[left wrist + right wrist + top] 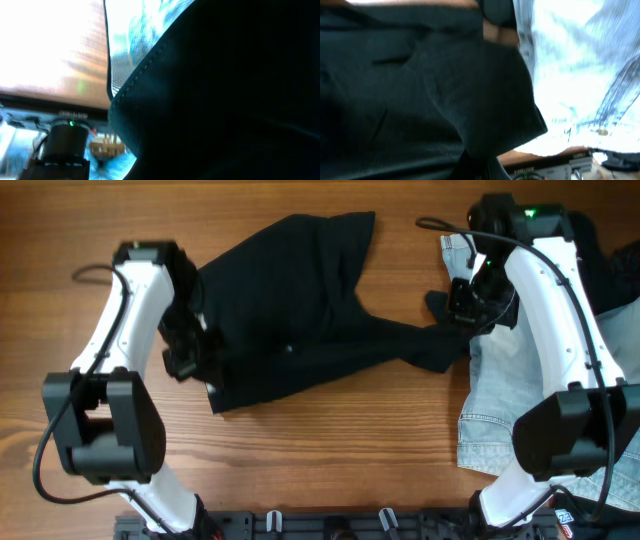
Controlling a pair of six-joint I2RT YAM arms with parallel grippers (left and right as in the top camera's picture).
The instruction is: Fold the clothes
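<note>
A black garment (290, 330) lies spread and rumpled across the middle of the wooden table (330, 460). My left gripper (188, 360) is at the garment's left edge and looks shut on it; black cloth (225, 90) fills most of the left wrist view and hides the fingers. My right gripper (458, 308) holds the garment's narrow right end, pulled out toward the right. In the right wrist view the black cloth (420, 90) bunches over the jaws and hides the fingertips.
Light blue jeans (510, 390) lie along the right side under my right arm, and also show in the right wrist view (570, 75). More dark clothing (622, 270) sits at the far right edge. A black rail (330, 525) runs along the table's front edge.
</note>
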